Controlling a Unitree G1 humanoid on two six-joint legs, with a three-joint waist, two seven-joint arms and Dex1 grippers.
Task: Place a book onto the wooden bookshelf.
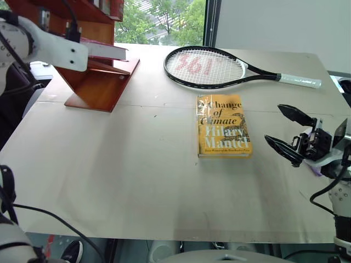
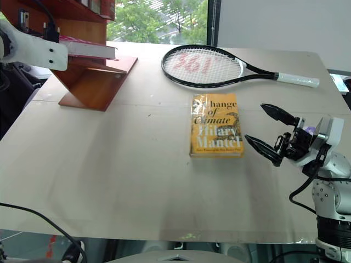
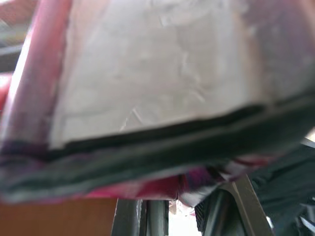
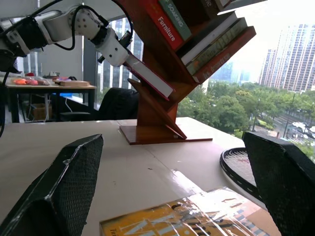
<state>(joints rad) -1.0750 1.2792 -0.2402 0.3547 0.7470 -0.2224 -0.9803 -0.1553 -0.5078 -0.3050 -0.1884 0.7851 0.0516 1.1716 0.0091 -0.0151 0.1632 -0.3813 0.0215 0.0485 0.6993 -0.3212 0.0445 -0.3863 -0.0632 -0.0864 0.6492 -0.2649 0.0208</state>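
magenta-pink book (image 4: 149,76), glossy-wrapped with white page edges, sits clamped in the left gripper (image 4: 125,55) against a slanted board of the wooden bookshelf (image 4: 162,118). right gripper (image 1: 289,130) hangs unclenched and empty beside the yellow "change of climate" book (image 1: 223,126).

It looked like an office or lab room high in a city building. A large window (image 1: 159,22) behind the table (image 1: 137,181) gave onto treetops, and the right wrist view showed tall towers (image 4: 288,59) beyond a park. Another desk (image 4: 47,91) with clutter and a dark chair (image 4: 118,103) stood further back. The pale table carried a staged mix: a wooden bookshelf (image 4: 162,83) with books, a tennis racket (image 1: 219,68) and a yellow book (image 1: 222,126). Cables (image 1: 44,219) trailed at the table's near edge.
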